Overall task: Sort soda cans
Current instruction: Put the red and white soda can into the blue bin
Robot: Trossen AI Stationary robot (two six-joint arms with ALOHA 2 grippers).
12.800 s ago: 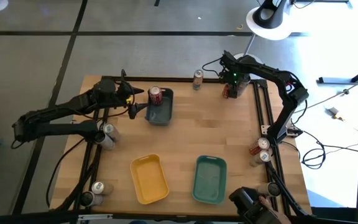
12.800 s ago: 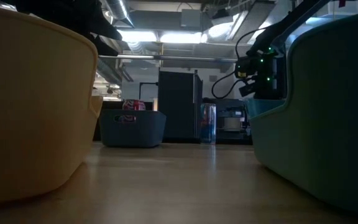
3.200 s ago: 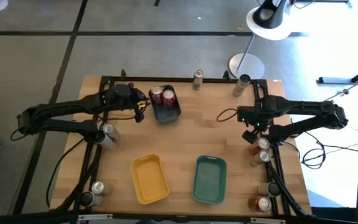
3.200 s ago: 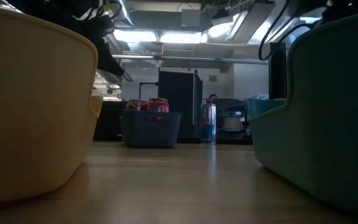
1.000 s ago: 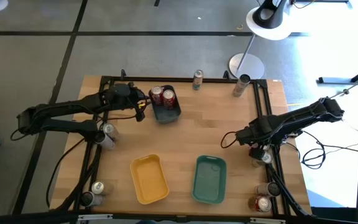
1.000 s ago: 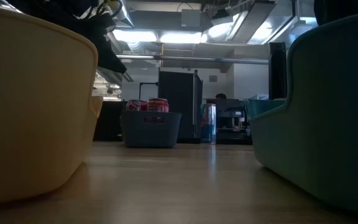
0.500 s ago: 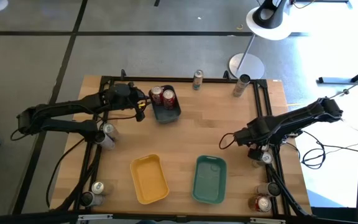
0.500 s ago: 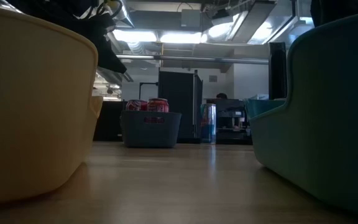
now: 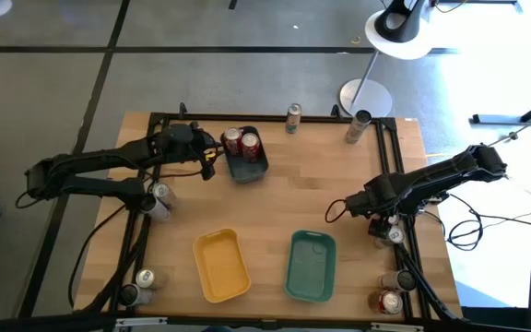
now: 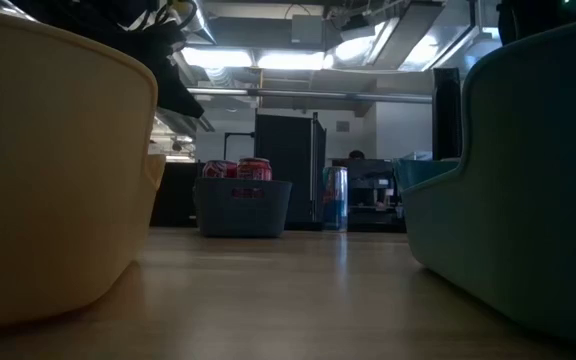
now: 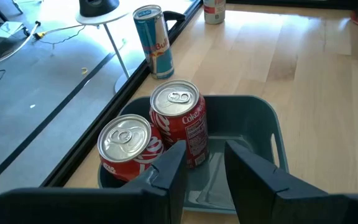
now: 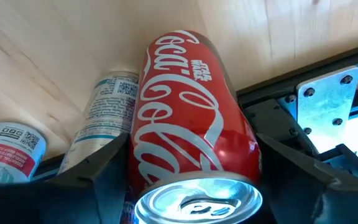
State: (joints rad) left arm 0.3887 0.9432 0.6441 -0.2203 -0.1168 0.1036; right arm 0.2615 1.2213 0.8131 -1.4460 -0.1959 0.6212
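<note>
Some cans at the right table edge are partly hidden in the high view under the right arm; the right gripper [image 9: 383,224] sits over them near the frame rail. Right wrist view shows more: a red Coca-Cola can [image 12: 194,168] fills the gap between the two dark fingers [image 12: 101,171], which flank it closely on both sides w/ no visible gap, so it looks gripped; can top is cut off at the frame edge. Beside it a silver/white-label can [image 12: 104,115] and another red-and-white can [image 12: 11,146], partly cropped. Left gripper [image 11: 204,165] hovers over the dark blue tray [image 9: 252,168], fingers parted w/ nothing between them; two red cans [image 11: 178,127] stand upright in that tray, touching or nearly so. A blue-silver tall can [image 11: 153,40] stands just beyond the tray at the far edge. More cans at the left edge [image 9: 159,194] and front corners [image 9: 144,278], too small to tell colours. Yellow tray [image 9: 221,266] and teal tray [image 9: 311,266] lie side by side at the front; in the low view they crop both sides. Table [image 9: 321,184] is light wood w/ black frame rails; floor grey, white lamp base [image 9: 396,32] beyond.
</note>
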